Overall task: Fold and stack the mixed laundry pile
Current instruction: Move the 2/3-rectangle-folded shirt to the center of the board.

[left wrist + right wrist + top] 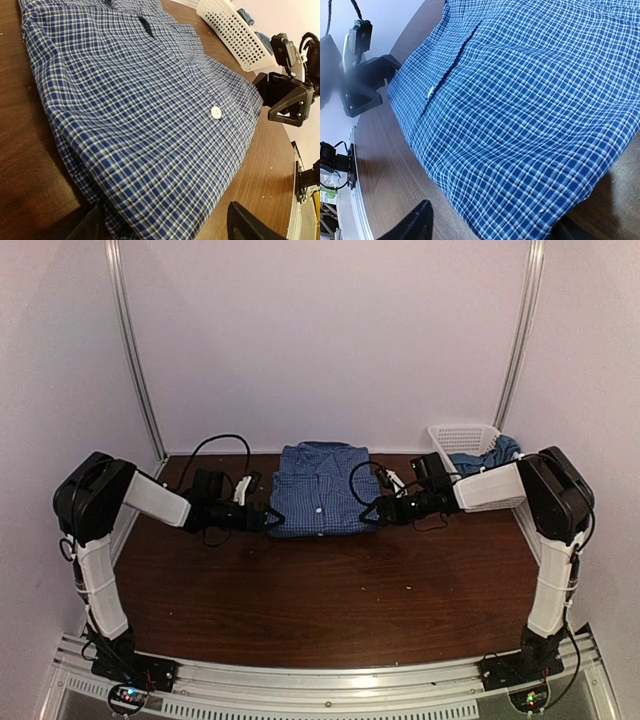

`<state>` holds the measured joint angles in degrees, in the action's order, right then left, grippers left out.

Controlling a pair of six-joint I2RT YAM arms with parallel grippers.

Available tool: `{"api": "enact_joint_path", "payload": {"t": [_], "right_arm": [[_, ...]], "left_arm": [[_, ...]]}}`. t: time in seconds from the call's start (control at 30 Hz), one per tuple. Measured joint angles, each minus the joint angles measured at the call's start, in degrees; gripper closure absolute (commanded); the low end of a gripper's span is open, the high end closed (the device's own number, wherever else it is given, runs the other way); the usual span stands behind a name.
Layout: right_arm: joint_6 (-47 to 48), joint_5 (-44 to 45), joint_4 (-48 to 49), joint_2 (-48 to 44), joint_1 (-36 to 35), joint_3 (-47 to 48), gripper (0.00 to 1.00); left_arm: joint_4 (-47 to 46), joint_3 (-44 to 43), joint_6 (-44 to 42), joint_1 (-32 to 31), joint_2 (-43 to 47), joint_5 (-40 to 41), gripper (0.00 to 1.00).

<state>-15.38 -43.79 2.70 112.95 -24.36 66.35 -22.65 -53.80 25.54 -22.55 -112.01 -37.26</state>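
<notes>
The blue-and-white checked shirt [318, 490] lies folded flat at the back middle of the table, collar away from me. My left gripper [272, 519] is at its near left corner and my right gripper [368, 512] at its near right corner. In the left wrist view the shirt [140, 110] fills the frame and my left gripper [167, 225] stands open, its dark fingers [92, 222] on either side of the folded edge. In the right wrist view my right gripper [492, 227] is likewise open astride the shirt's [520, 100] corner. The teal t-shirt [482, 457] is bunched in the basket.
A white lattice basket [463, 437] stands at the back right against the wall, also in the left wrist view as the basket [230, 32]. Cables trail on the table by both wrists. White walls enclose the table on three sides.
</notes>
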Motion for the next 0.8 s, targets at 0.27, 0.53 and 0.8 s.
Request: {"api": "enact_joint_path", "payload": {"t": [0.27,0.53,0.8], "right_arm": [[-0.46,-1.44,-0.33,1.27,0.0,1.66,0.56],[-4.7,-3.78,-0.33,1.81,-0.28,0.17,0.89],[-8.68,-5.01,-0.35,3.76,-2.38,-4.33,1.0]], "left_arm": [[-1.25,-2.56,1.75,-0.87,-2.82,-2.51,0.77],[-3.91,5.03,6.88,-0.92,-2.89,-3.17,0.86],[-5.79,8.17,9.31,-1.81,-1.73,-3.45,1.0]]}}
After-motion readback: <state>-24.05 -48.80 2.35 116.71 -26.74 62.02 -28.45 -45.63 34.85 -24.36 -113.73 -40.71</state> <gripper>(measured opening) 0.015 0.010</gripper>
